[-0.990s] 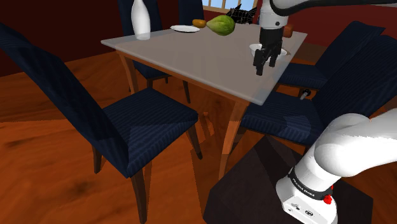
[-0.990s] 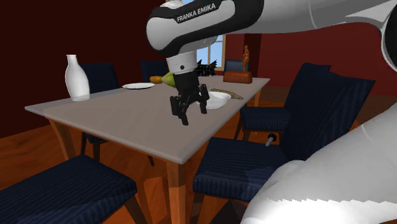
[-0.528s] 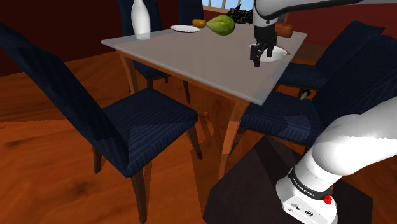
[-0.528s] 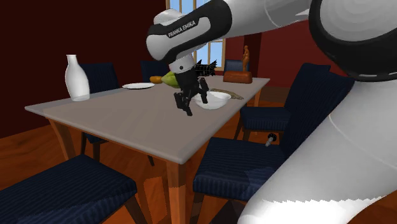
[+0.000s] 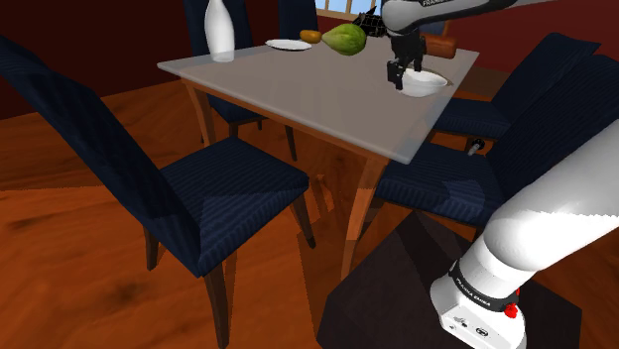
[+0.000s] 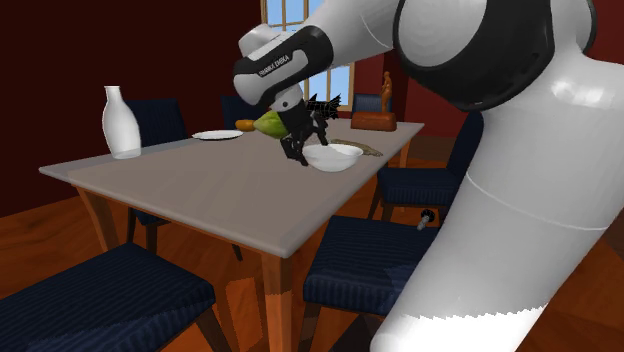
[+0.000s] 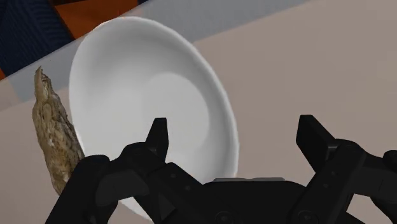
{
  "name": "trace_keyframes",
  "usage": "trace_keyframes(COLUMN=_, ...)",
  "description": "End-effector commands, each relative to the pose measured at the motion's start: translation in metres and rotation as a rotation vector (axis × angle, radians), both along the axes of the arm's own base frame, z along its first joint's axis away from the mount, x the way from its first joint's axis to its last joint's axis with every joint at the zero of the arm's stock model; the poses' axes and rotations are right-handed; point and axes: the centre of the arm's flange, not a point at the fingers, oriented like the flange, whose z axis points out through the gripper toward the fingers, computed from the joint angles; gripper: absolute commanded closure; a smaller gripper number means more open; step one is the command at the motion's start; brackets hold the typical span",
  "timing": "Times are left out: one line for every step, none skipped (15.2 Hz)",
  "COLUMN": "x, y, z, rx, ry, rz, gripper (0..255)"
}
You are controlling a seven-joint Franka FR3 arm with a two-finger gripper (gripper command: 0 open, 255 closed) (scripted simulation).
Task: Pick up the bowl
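The plain white round bowl [image 7: 153, 95] stands upright on the pale grey tabletop [image 5: 298, 89], towards the shoulder view's far right side and close to the edge that faces a dark blue chair [image 5: 536, 109]. A rough brown lump [image 7: 54, 140] lies just beside the bowl on the side away from the gripper.

Handling, as a judgement:
- The bowl looks rigid, light and smooth-walled, so expect a slippery surface.
- It is likely brittle if dropped.
- The body is too wide for the fingers, so the thin rim is the only practical hold: 1 finger inside the wall, 1 outside.

The all-black gripper [image 7: 233, 127] hangs over the near rim of the bowl. Its 2 fingers [image 7: 159, 130] stand widely spread and hold nothing. In the wrist view, 1 finger lies over the bowl's interior and the other over bare tabletop, with the rim between them. Contact with the bowl cannot be confirmed.
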Motion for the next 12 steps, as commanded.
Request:
trace_keyframes(x=0.016, y=-0.014, z=0.002, rx=-0.04, ry=0.002, rz=-0.003, gripper=0)
trace_keyframes(x=0.016, y=-0.014, z=-0.003, rx=-0.04, ry=0.002, rz=-0.003, gripper=0)
trace_keyframes(x=0.016, y=-0.014, z=-0.009, rx=-0.04, ry=0.002, rz=-0.003, gripper=0)
trace_keyframes(x=0.016, y=-0.014, z=-0.014, rx=-0.04, ry=0.002, rz=-0.003, gripper=0)
trace_keyframes(x=0.016, y=-0.014, z=-0.019, rx=-0.04, ry=0.002, rz=-0.003, gripper=0)
trace_keyframes(x=0.016, y=-0.014, z=-0.025, rx=-0.04, ry=0.002, rz=-0.003, gripper=0)
trace_keyframes(x=0.016, y=-0.014, z=-0.03, rx=-0.04, ry=0.002, rz=-0.003, gripper=0)
trace_keyframes(x=0.016, y=-0.014, z=-0.035, rx=-0.04, ry=0.002, rz=-0.003, gripper=0)
trace_keyframes(x=0.016, y=-0.014, z=-0.038, rx=-0.04, ry=0.002, rz=-0.003, gripper=0)
trace_keyframes(x=0.016, y=-0.014, z=-0.038, rx=-0.04, ry=0.002, rz=-0.003, gripper=0)
trace_keyframes(x=0.016, y=-0.014, z=-0.038, rx=-0.04, ry=0.002, rz=-0.003, gripper=255)
trace_keyframes(x=0.015, y=-0.014, z=-0.038, rx=-0.04, ry=0.002, rz=-0.003, gripper=255)
